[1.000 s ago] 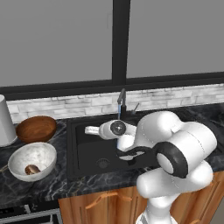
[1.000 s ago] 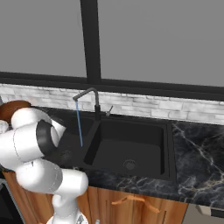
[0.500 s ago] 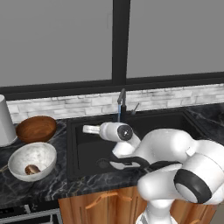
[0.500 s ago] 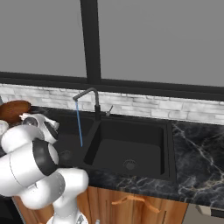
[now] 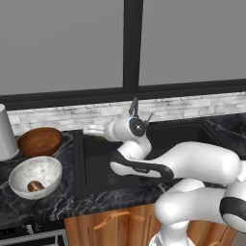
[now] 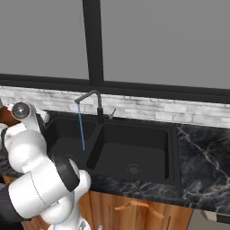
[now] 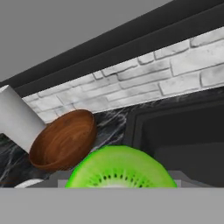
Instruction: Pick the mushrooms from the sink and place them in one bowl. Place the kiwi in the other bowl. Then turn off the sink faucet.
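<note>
Fingers clamped on kiwi, held above sink left rim, near wooden bowl. One mushroom in white speckled bowl on desk. Faucet running.

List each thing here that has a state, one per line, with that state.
Faucet: on, water running into the left basin.
Kiwi: held in the tool, carried toward the bowls.
Tool: shut on the kiwi, above the sink's left edge.
Wooden bowl: upright, empty.
White bowl: upright, one mushroom inside.
Sink: right basin empty.
</note>
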### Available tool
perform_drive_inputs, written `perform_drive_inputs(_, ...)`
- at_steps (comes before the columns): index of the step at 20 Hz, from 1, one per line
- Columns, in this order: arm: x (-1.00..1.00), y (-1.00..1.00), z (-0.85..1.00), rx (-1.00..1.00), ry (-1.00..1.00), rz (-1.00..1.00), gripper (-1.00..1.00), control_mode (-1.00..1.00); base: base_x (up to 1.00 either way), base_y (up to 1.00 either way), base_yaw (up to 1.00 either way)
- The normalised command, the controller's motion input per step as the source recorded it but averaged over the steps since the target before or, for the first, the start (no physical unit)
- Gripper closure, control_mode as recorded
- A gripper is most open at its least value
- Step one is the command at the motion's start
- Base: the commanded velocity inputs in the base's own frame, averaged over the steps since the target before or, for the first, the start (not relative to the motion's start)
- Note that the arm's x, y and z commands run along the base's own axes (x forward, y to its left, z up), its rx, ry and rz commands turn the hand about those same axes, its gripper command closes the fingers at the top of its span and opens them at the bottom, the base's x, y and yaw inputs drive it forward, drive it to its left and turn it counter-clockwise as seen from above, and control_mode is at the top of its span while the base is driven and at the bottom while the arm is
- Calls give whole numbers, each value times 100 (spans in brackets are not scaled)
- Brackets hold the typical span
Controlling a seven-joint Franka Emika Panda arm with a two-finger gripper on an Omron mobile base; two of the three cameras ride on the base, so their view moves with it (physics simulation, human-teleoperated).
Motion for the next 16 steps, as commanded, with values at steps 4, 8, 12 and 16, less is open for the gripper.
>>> perform_drive_inputs(4, -38, 48, 28, -1, 12, 9, 100, -100, 0, 0, 0)
perform_drive_inputs(8, -36, 25, 0, -2, -3, 8, 100, -100, 0, 0, 0)
perform_drive_inputs(12, -20, 35, 8, -4, -5, 8, 100, -100, 0, 0, 0)
perform_drive_inputs(16, -1, 43, 13, -8, 0, 3, 100, -100, 0, 0, 0)
